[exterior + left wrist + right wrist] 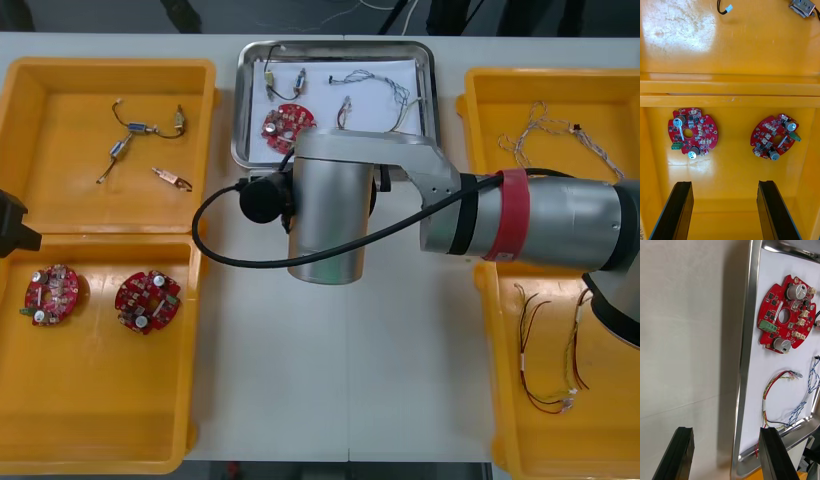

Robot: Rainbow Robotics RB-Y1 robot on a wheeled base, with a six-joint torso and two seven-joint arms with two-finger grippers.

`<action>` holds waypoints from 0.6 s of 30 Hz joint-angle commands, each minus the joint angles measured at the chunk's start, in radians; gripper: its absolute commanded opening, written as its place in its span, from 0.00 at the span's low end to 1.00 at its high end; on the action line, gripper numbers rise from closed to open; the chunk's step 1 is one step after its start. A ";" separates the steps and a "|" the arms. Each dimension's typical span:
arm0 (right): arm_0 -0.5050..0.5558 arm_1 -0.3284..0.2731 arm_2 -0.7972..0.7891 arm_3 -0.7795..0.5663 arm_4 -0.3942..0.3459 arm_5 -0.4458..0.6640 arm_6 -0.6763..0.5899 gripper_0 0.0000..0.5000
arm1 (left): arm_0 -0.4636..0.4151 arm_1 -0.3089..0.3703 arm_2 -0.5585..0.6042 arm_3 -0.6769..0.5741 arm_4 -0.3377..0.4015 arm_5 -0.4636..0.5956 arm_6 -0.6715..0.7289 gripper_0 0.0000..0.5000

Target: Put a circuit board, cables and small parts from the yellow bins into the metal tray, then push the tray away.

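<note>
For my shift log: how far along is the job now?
Done: the metal tray holds a circuit board, cables and a small metal part. In hand: the right gripper, open, at the tray's rim. Left: nothing; the tray is already at the far edge. The left gripper hovers over a yellow bin.

The tray (240,100) sat at the table's (300,380) far edge, between the two far bins. In it, a circuit board (287,124) lay by the near left corner, with cables (385,88) to its right. The far left bin (30,130) held small metal parts (133,128). The near left bin (90,400) held two boards (147,300) side by side, below the left gripper (724,183). The far right bin (600,85) and near right bin (500,380) each held loose cables (545,135). The right gripper (726,431) straddled the tray's near rim.
</note>
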 commanded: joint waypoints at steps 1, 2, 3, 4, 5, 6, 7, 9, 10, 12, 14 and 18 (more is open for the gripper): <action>0.091 0.019 -0.124 -0.133 -0.002 0.092 -0.040 1.00 | -0.033 0.045 0.016 -0.023 -0.008 -0.010 -0.066 1.00; 0.102 0.019 -0.136 -0.148 -0.002 0.106 -0.041 1.00 | -0.033 0.045 0.016 -0.023 -0.008 -0.010 -0.066 1.00; 0.126 0.019 -0.162 -0.177 0.001 0.137 -0.041 1.00 | -0.033 0.045 0.016 -0.023 -0.008 -0.010 -0.066 1.00; 0.152 0.019 -0.188 -0.206 0.002 0.168 -0.041 1.00 | -0.033 0.045 0.016 -0.023 -0.008 -0.010 -0.066 1.00; 0.165 0.019 -0.202 -0.223 0.005 0.183 -0.041 1.00 | -0.033 0.045 0.016 -0.023 -0.008 -0.010 -0.066 1.00; 0.189 0.017 -0.228 -0.251 0.007 0.217 -0.041 1.00 | -0.033 0.045 0.016 -0.023 -0.008 -0.010 -0.066 1.00; 0.215 0.017 -0.260 -0.280 0.009 0.254 -0.040 1.00 | -0.033 0.045 0.016 -0.023 -0.008 -0.010 -0.066 1.00; 0.255 0.017 -0.305 -0.320 0.012 0.301 -0.041 1.00 | -0.033 0.045 0.016 -0.023 -0.008 -0.010 -0.066 1.00; 0.281 0.016 -0.338 -0.347 0.013 0.335 -0.041 1.00 | -0.033 0.045 0.016 -0.023 -0.008 -0.010 -0.066 1.00; 0.327 0.012 -0.391 -0.392 0.015 0.382 -0.041 1.00 | -0.033 0.045 0.016 -0.023 -0.008 -0.010 -0.066 1.00; 0.386 0.006 -0.467 -0.459 0.015 0.435 -0.040 1.00 | -0.033 0.045 0.016 -0.023 -0.008 -0.010 -0.066 1.00; 0.447 -0.006 -0.553 -0.538 0.015 0.435 -0.040 1.00 | -0.033 0.045 0.016 -0.023 -0.008 -0.010 -0.066 1.00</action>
